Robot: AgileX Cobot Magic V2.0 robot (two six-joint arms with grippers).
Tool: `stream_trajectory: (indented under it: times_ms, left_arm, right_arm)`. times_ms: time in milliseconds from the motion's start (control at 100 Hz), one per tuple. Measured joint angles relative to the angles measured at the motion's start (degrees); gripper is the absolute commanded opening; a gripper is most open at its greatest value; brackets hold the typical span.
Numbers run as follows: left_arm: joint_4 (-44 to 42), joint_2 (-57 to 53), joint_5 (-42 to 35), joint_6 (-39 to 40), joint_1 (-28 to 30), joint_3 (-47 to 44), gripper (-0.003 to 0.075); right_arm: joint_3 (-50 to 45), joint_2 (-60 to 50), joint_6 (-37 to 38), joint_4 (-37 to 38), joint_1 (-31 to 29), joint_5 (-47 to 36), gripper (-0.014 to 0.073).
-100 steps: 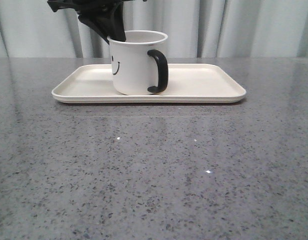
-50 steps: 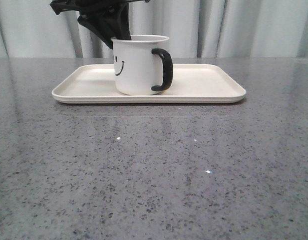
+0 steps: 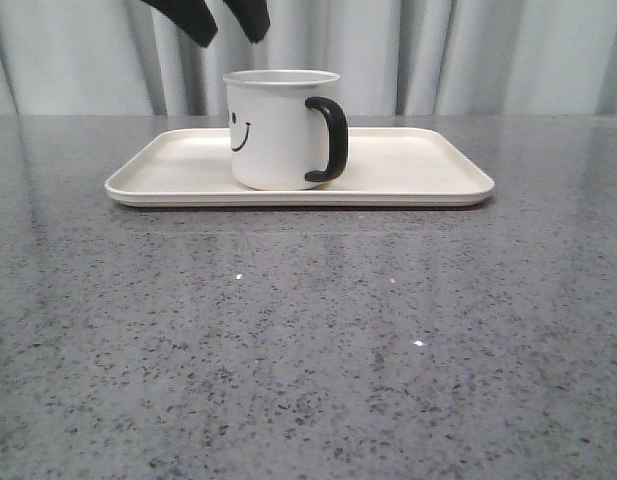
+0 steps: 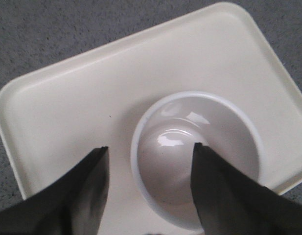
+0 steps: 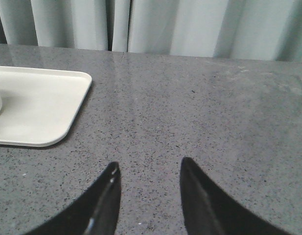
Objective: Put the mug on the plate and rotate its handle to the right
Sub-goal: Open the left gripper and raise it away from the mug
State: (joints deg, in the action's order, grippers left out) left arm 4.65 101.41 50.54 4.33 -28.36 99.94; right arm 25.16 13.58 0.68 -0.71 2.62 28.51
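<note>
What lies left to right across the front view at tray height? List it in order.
plate's left rim → smiley face → mug → handle → bare right part of the plate.

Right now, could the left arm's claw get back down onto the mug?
Probably yes. The left claw hangs open directly above the mug, which stands upright on the plate; nothing lies between them, and its fingers straddle the rim.

Looks like a lab/test setup, not a home: grey speckled stone-look surface [image 3: 308,340] runs to its far edge w/ plain pale pleated curtain [image 3: 468,55] as backdrop across the whole width.
</note>
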Motion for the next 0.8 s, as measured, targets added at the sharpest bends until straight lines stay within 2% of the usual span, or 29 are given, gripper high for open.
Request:
stream_trajectory:
  times_ms: [300,510,800]
  left_arm:
    - [-0.7,-11.0,0.5,0.0,0.0,-4.3,0.0377]
    - [-0.7,-20.9,-1.9,0.0,0.0,-15.6,0.0360]
    - [-0.6,-35.6,-6.1,0.0,0.0,-30.4,0.0335]
  right_arm:
    - [4.7,4.4,0.0,0.0,2.4,6.4,0.0307]
    - [9.2,8.8,0.0,-0.9,4.8,9.3,0.0309]
    - [17.3,20.2,-1.1,-3.3,8.3,11.6,0.0325]
